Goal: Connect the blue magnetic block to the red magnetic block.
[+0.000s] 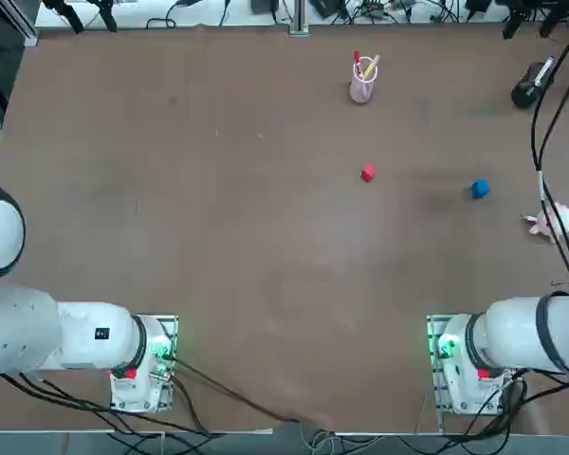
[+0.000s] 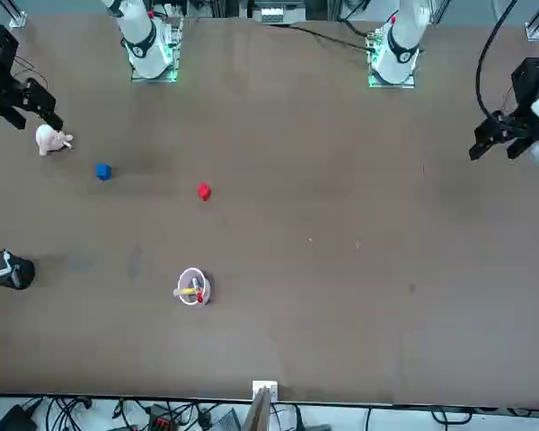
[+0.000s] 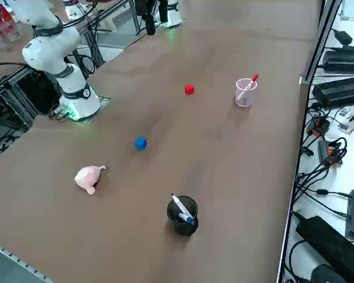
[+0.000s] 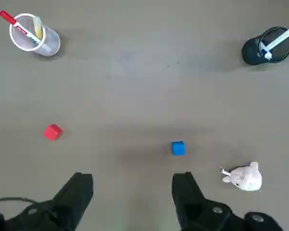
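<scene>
Nearest to us is our right gripper, held high above the table with its two fingers spread wide and nothing between them. In the front view it hangs at the table's edge on our right side, well clear of everything on the surface.

Just beyond the fingers in the wrist view sits the blue magnetic block, alone on the bare brown table. Near it, toward the table's right edge, lies a small pink-white plush toy, apart from the block.

Farther in and toward the table's middle sits the red magnetic block, well apart from the blue one. Nothing lies between the two in the overhead view.

Farthest from us stand a pink cup holding a red pen and what we take to be a yellow one, and, off toward the right edge, a black cup with a blue-capped marker.

So we judge the task barely begun: nothing is grasped, and the blocks are not joined. What is left is all of it: descend on the blue block, close on it, carry it across, and bring it against the red one.
</scene>
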You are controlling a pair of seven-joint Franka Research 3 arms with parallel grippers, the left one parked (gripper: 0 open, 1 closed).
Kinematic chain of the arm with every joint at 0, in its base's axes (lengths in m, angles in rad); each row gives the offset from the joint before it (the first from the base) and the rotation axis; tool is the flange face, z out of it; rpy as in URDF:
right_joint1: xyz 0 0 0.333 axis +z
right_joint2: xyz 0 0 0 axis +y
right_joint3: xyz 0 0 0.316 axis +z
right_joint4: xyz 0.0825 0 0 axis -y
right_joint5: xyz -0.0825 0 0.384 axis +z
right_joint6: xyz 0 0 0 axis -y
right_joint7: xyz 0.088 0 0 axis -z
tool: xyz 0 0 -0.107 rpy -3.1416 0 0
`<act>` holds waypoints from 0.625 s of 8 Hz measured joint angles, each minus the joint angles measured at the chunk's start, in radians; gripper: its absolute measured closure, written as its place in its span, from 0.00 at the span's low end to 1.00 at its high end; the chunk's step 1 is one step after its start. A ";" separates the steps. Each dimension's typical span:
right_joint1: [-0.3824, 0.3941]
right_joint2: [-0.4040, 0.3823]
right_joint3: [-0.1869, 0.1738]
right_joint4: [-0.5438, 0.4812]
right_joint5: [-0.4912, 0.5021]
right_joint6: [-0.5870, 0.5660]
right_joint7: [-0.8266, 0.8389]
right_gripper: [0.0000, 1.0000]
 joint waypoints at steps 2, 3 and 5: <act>-0.001 0.000 0.000 0.005 0.000 -0.009 0.000 0.00; -0.001 0.000 0.000 0.008 0.000 -0.010 0.000 0.00; -0.003 0.008 0.000 0.007 -0.001 -0.014 0.009 0.00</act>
